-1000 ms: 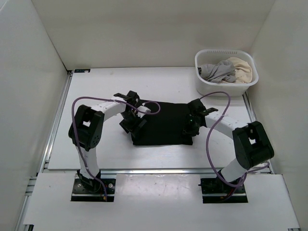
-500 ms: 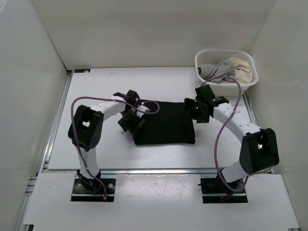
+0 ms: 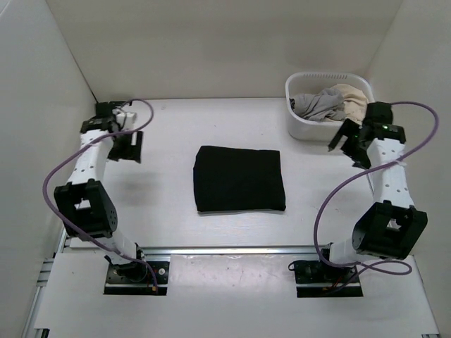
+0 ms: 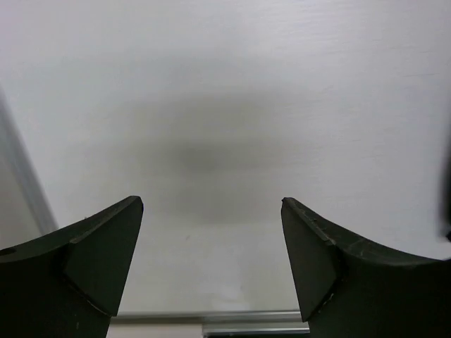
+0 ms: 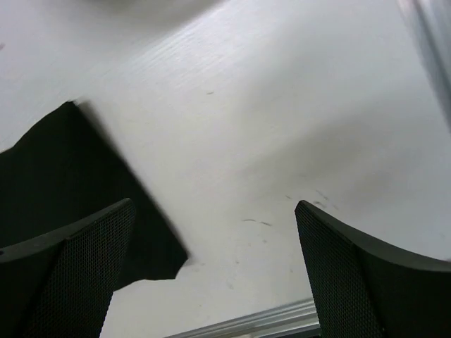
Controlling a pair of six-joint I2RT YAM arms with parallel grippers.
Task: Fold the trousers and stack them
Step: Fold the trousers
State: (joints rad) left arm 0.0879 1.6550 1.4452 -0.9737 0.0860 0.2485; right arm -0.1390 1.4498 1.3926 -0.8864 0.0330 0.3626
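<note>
Trousers (image 3: 239, 179) folded flat at centre | left gripper (image 4: 211, 204) at 9 o'clock, right gripper (image 5: 215, 204) at 3, both gaping, empty | I'd lift one garment (image 3: 320, 105) cleanly from basket (image 3: 310, 131), 1 o'clock.

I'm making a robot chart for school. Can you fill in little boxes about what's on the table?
trousers: folded black rectangle, flat in the middle of the table, untouched
left gripper: open, empty, far left
right gripper: open, empty, near the basket
basket: white, far right, holds grey and cream clothes
</note>
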